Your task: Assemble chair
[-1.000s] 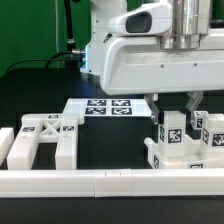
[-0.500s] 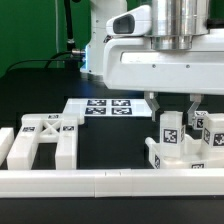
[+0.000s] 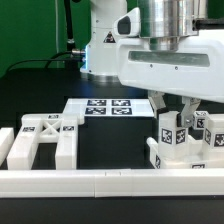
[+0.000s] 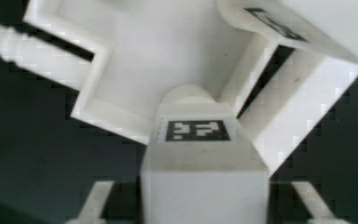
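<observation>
**The gripper (image 3: 175, 113) is hovering over the chair parts (image 3: 205, 140) at the exterior view's right, its fingers (image 4: 99, 200) narrowly apart.**

The fingers are standing on either side of an upright tagged leg (image 3: 171, 133). In the wrist view a thin dark strip is showing on each side, so the leg is not being gripped. The other white parts are crowding just beside the leg, leaving little room there. The rail (image 3: 100, 180) is running along the near edge just in front of them. An X-braced frame (image 3: 45, 135) is lying well apart at the exterior view's left, just behind the rail. A strip of black table (image 3: 110, 145) is showing between the two groups. The marker board (image 3: 100, 106) is lying flat behind that strip.
</observation>
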Robot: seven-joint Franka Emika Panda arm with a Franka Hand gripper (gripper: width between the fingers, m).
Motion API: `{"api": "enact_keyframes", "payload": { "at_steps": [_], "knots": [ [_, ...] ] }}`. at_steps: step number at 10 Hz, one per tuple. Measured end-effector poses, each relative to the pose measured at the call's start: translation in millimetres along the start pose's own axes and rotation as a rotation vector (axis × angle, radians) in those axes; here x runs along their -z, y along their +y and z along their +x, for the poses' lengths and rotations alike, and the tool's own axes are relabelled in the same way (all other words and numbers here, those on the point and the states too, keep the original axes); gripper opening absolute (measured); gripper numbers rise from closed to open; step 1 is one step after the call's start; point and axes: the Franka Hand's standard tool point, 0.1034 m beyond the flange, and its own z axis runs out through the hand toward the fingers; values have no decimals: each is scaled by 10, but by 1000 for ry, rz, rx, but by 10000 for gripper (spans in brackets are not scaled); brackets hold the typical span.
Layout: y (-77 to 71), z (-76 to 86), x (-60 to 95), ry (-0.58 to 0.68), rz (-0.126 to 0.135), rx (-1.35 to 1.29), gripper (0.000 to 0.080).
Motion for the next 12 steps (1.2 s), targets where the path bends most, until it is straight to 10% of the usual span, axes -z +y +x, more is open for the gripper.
{"api": "enact_keyframes", "payload": {
  "at_steps": [4,12],
  "knots": [
    [-1,-16,-4,3,-6,165,631],
    [11,17,-3,13,-28,947,649]
  ]
}}
